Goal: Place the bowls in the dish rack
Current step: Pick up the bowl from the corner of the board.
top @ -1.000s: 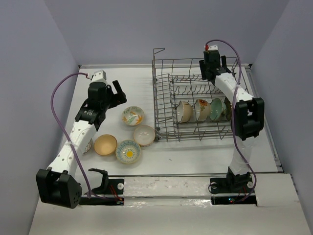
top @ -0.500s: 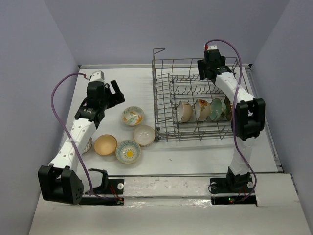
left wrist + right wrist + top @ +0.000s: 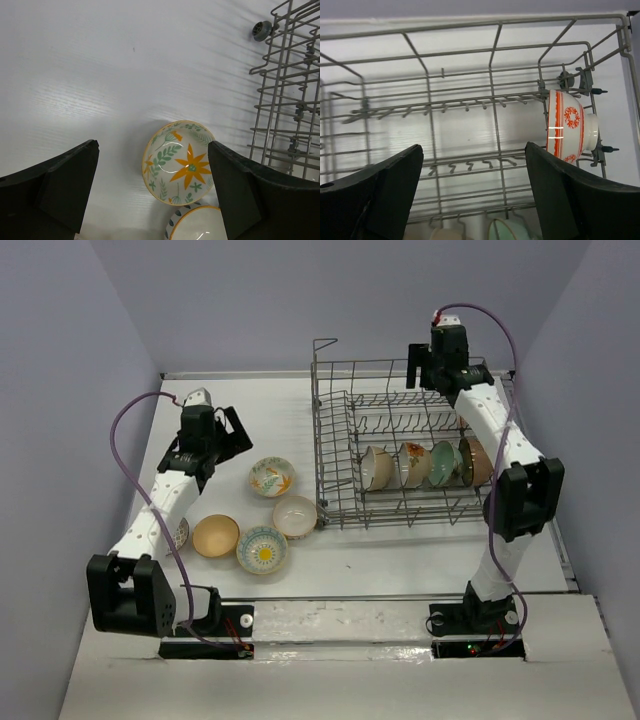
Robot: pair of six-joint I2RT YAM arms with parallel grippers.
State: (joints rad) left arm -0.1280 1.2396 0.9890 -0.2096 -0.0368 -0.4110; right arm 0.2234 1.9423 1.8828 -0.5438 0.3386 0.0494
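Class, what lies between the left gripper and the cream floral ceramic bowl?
Only bare white table, seen in the top view, separates the left gripper from the cream floral bowl.

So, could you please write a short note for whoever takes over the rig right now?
Left end effector: open, empty, above the cream floral bowl on the table.
Right end effector: open, empty, over the far end of the dish rack.
Done: a row of four bowls stands on edge in the rack; the right wrist view shows a red-orange patterned bowl on edge against its wall.
To do: floral bowl, white bowl, tan bowl and blue-rimmed bowl sit beside the rack; a fifth bowl shows partly under the left arm.
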